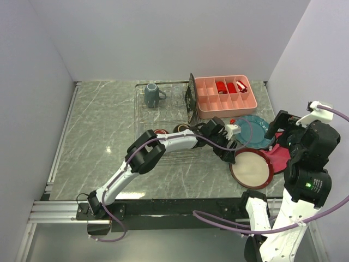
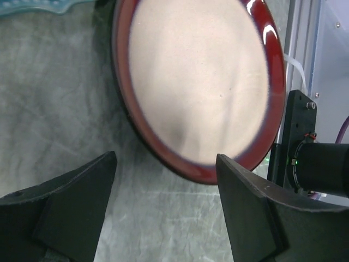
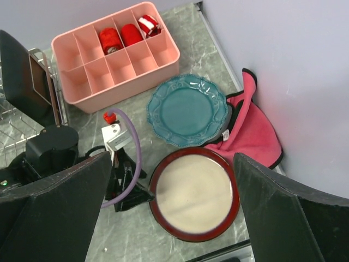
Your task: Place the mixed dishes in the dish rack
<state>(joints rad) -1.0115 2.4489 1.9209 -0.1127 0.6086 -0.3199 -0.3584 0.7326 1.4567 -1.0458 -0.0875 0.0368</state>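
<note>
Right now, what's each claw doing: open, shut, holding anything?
Left claw: open, holding nothing, by the rim of the red-rimmed cream round plate.
Right claw: open, holding nothing.

One mug (image 1: 152, 94), one wire rack (image 1: 143, 117), one pink tray (image 1: 226, 111), one cloth (image 3: 253, 134), three plates (image 1: 251, 167), perhaps two bowls (image 1: 160, 132).

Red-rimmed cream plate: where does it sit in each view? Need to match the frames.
Top external: red-rimmed cream plate at lower right, flat on the tabletop.
Left wrist: it fills the upper middle and right of the picture.
Right wrist: it is at bottom centre.
Shared landmark: teal scalloped plate, just beyond the cream plate; in the left wrist view only a sliver shows at top left, and in the right wrist view it is whole at centre.
</note>
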